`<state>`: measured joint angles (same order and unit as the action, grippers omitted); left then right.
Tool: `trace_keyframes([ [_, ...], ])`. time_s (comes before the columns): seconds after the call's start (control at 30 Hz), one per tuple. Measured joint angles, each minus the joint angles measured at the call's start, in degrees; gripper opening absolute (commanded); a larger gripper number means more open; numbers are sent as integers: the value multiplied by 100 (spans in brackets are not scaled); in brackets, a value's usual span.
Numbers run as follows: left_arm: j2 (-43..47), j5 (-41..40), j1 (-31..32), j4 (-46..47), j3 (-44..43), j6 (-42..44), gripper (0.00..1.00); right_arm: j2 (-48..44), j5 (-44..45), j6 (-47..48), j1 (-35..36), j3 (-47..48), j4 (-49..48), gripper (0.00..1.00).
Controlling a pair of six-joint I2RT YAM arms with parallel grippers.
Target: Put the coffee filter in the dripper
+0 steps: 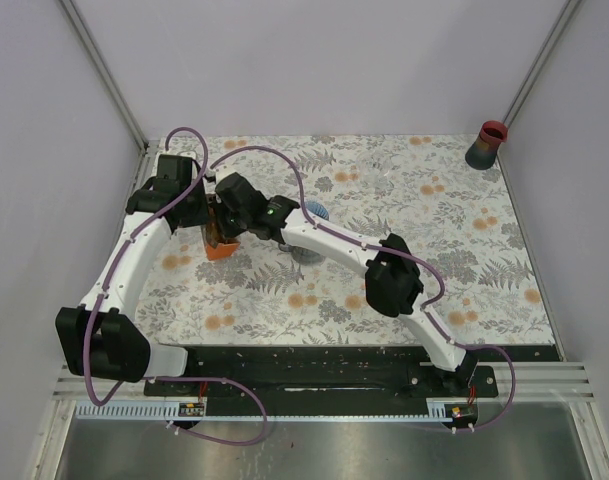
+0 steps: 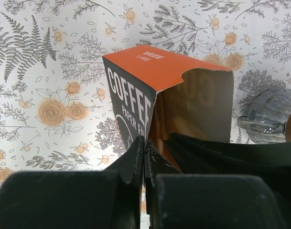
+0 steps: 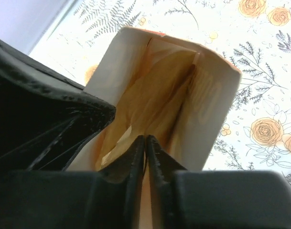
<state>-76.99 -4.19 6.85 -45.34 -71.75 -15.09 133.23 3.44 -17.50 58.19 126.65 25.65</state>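
Note:
An orange and black coffee filter box point(image 2: 150, 67) is held open above the table by my left gripper, at the left in the top view point(image 1: 220, 247). My left gripper point(image 2: 145, 143) is shut on the box's side wall. My right gripper point(image 3: 145, 139) reaches into the open box point(image 3: 217, 109) and is shut on the edge of a brown paper filter point(image 3: 155, 90) among the stack. The glass dripper point(image 2: 269, 112) sits on the table just right of the box, partly hidden under my right arm in the top view point(image 1: 317, 212).
A red and dark cup point(image 1: 487, 143) stands at the far right corner. Both arms crowd over the box at the table's left point(image 1: 234, 205). My left gripper's black body point(image 3: 45, 105) fills the left of the right wrist view. White walls ring the flowered tabletop point(image 1: 434, 230).

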Motion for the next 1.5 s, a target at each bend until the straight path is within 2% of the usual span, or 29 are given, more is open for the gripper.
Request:
trace_keyframes([
  [0.07,0,37,0,-2,0,2,0,81,22,15,0,61,76,0],
  [0.57,-48,-133,48,66,22,271,0,-46,24,216,-15,76,391,0],
  [0.9,-162,-365,37,111,28,470,0,-1182,13,372,-11,-160,297,0],
  [1.17,-201,-490,-33,136,26,568,0,-1397,-2,444,-13,-323,249,0],
  [1.33,-345,-586,-302,131,26,852,0,-1864,26,728,-17,-793,192,0],
  [1.5,-466,-881,-573,138,17,1349,0,-2758,144,1056,-74,-1534,-144,0],
])
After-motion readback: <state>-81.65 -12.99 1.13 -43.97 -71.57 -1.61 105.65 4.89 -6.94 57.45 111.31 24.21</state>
